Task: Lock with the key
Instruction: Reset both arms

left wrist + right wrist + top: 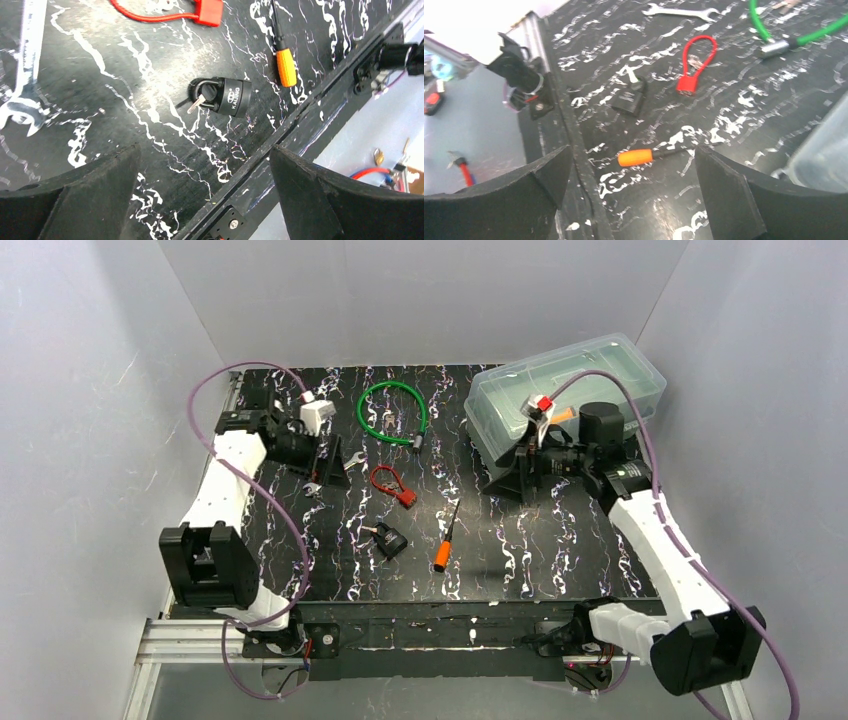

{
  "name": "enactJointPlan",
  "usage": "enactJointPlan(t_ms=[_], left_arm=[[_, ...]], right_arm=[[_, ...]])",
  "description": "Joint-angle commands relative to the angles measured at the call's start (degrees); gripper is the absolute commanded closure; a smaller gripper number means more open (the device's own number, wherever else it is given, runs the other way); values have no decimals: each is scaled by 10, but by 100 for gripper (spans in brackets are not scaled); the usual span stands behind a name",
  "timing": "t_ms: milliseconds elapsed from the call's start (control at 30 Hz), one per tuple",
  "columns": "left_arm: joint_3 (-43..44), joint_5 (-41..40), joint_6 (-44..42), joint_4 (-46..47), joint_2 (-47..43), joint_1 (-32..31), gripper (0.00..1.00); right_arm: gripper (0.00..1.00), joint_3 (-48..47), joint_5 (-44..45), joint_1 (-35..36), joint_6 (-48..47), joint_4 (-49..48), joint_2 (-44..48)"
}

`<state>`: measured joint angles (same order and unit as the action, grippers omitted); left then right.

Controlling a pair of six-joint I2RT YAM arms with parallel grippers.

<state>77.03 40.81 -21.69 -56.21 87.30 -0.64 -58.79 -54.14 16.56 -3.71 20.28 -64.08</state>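
The black padlock (390, 540) lies on the marbled black table near the front centre. Its key (199, 102), black-headed with a bare silver blade, rests against the shackle end of the padlock (231, 97). My left gripper (333, 462) hovers over the back left, well away from the lock, and in its wrist view the left gripper (204, 150) stands open with nothing between the fingers. My right gripper (515, 476) hangs at the back right beside the box. The right gripper (632, 149) is open and empty too, with the padlock (629, 98) far below it.
A red cable lock (391, 484) and a green cable lock (393, 412) lie behind the padlock. An orange-handled screwdriver (444, 545) lies to its right and a wrench (313, 488) to its left. A clear plastic box (565, 390) stands at the back right.
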Motion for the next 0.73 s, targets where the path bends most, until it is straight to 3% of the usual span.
enactJointPlan(t_ms=[0,300,533,700], left_arm=[[24,-13,25,-42,-47,44,1],[-83,-105,141,61,-181,54,1],[-150,-155,138,83,-264,53,1],[-166,-167,136,82,-277,54,1]], right_arm=[[0,10,77,-40,-48,70,45],[0,127,173,-207,56,-24,150],[0,168,200,-214,38,-20,169],[0,180,199,-214,39,-28,175]])
